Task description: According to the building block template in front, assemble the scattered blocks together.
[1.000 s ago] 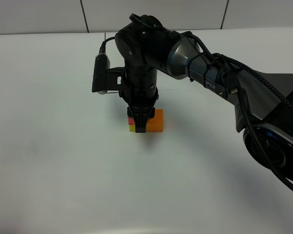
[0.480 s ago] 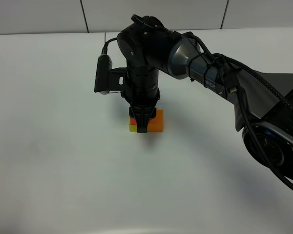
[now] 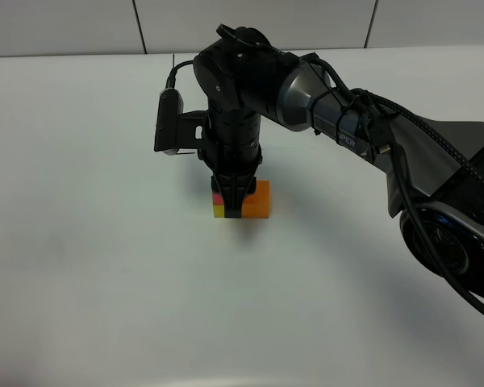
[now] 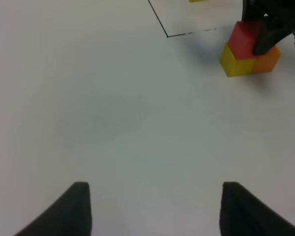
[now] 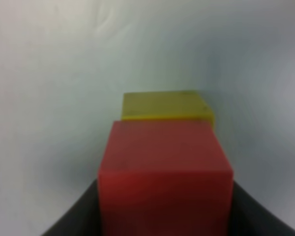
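Note:
The red cube point(image 4: 243, 38) sits on the yellow cube point(image 4: 236, 63), with the orange cube point(image 4: 268, 60) touching the yellow one's side. In the exterior view, red point(image 3: 216, 196), yellow point(image 3: 218, 211) and orange point(image 3: 260, 201) show around my right gripper point(image 3: 232, 205), which points straight down. In the right wrist view its jaws hug both sides of the red cube point(image 5: 164, 172), above the yellow cube point(image 5: 162, 105). My left gripper point(image 4: 157, 211) is open and empty, well short of the stack. Only a black frame line point(image 4: 187, 32) and a bit of a yellow shape of the template show.
The white table point(image 3: 105, 282) stretches around the stack. The right arm point(image 3: 363, 121) reaches in from the right, and its wrist camera point(image 3: 169, 121) juts out to the left above the blocks. A tiled wall point(image 3: 64, 24) runs along the back.
Almost nothing has changed. The right arm shifted by a few pixels over the stack, and the three cubes stay in the same place.

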`<action>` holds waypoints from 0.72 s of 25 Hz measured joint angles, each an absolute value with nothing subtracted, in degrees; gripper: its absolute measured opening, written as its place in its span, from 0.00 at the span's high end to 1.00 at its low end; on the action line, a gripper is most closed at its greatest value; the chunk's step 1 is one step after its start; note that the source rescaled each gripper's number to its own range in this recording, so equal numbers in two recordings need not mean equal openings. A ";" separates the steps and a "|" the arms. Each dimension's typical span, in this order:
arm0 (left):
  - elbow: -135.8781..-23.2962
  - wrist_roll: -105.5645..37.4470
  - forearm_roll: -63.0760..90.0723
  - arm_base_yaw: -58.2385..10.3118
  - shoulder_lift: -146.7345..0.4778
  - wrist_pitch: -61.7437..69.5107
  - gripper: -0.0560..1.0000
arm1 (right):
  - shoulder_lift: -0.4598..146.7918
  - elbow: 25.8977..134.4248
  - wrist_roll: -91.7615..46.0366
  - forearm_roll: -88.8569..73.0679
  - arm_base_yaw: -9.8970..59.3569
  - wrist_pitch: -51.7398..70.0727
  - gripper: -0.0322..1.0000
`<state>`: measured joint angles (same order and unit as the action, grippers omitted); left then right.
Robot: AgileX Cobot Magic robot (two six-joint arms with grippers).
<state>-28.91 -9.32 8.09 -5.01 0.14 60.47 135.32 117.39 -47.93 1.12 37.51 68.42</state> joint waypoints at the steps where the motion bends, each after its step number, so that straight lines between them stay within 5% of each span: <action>1: -28.91 -9.32 8.09 -5.01 0.14 60.47 0.58 | 135.32 117.39 -47.93 1.12 37.51 68.42 0.95; 18: -28.91 -9.32 8.09 -5.01 0.14 60.47 0.58 | 135.32 117.45 -48.90 1.02 37.51 67.02 0.95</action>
